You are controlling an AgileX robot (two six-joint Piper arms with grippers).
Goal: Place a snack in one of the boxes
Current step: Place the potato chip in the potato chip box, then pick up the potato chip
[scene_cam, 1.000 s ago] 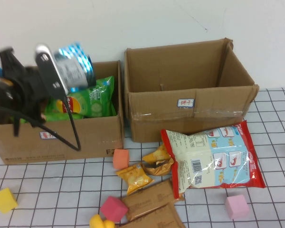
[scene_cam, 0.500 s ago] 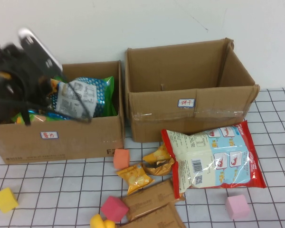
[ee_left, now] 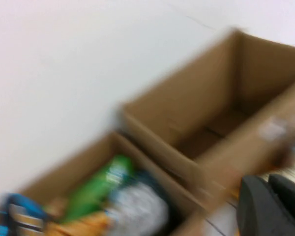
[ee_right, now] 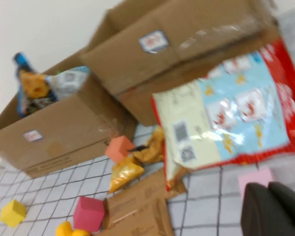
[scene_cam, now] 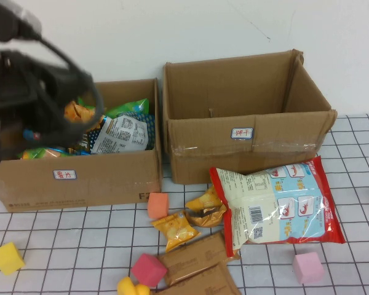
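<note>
Looking across a white gridded desk [scene_cam: 357,132] set against a plain pale wall. Finding the left tool [scene_cam: 37,92] as a dark blur hovering above the far-left part of the left box [scene_cam: 104,178], apart from the contents as far as can be judged; not being able to tell whether clenched or released, from either the high view or its own wrist view.

Spotting the task's thing, a blue-and-silver snack packet [scene_cam: 120,132], lying tilted inside the left box toward its right wall, resting on other bags beside a green bag [scene_cam: 132,107]. Judging the putting-in as done, or very nearly so.

Expecting the packet to be handling as light, soft and crinkly, with slick foil and crushable contents; favouring a pinch on a flat sealed edge, not a squeeze across the puffed middle.

Moving right of the left box: passing the right box [scene_cam: 246,132], standing just beside it and looking empty, then a large red-and-blue bag [scene_cam: 283,206] lying flat on the desk, well right of the left box's front.

Seeing the right tool [ee_right: 273,209] only in its own wrist view, hanging over the desk far right of the left box; again not being able to tell its grip state.
</note>
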